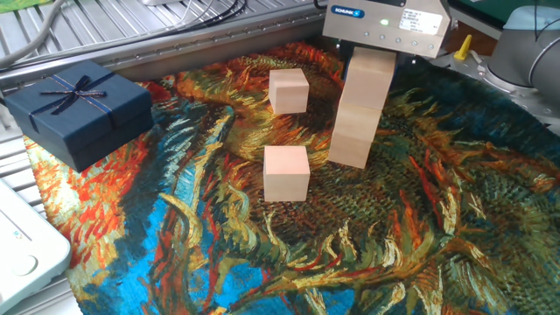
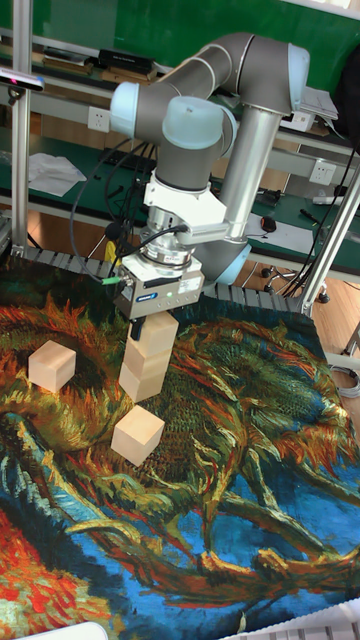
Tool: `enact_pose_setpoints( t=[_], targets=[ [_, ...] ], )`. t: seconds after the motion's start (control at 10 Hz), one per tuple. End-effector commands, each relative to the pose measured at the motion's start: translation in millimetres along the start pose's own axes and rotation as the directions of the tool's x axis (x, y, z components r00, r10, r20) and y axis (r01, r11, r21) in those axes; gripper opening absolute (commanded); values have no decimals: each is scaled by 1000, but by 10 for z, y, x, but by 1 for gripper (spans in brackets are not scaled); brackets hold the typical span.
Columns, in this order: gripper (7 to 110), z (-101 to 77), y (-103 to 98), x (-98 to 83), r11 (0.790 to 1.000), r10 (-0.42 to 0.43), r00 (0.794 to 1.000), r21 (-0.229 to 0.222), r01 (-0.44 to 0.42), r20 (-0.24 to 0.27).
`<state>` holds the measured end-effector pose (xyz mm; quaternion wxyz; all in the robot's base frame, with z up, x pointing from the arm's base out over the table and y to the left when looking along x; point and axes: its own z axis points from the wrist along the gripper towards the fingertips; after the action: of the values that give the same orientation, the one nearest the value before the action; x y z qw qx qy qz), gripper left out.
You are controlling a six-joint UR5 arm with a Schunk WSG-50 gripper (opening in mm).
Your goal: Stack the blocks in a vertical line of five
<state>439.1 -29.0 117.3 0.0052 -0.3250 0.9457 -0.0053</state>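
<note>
A leaning stack of pale wooden blocks (image 1: 354, 136) stands on the painted cloth, three high in the tall fixed view (image 2: 140, 380). My gripper (image 1: 372, 59) (image 2: 157, 328) hangs straight over it, its fingers down the sides of the top block (image 1: 369, 80), shut on it. That block rests on the one below. Two more blocks lie loose on the cloth. One (image 1: 289, 90) (image 2: 52, 365) is behind and left of the stack. The other (image 1: 286, 172) (image 2: 138, 434) is in front and left of it.
A dark navy gift box with a ribbon bow (image 1: 79, 109) sits at the cloth's left edge. A white device (image 1: 22, 249) lies at the lower left corner. Metal rails (image 1: 175, 35) run along the back, and the arm's grey body (image 2: 230, 120) rises behind the stack.
</note>
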Motion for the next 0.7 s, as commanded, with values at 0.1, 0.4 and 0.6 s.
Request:
enact_pose_setpoints(
  t=[0.1, 0.4, 0.6],
  targets=[
    [44, -11, 12, -23, 1000, 12, 1000, -9, -12, 10],
    [66, -11, 45, -51, 1000, 7, 1000, -22, -6, 20],
    [66, -8, 47, -56, 1000, 5, 1000, -24, -5, 21]
  ],
)
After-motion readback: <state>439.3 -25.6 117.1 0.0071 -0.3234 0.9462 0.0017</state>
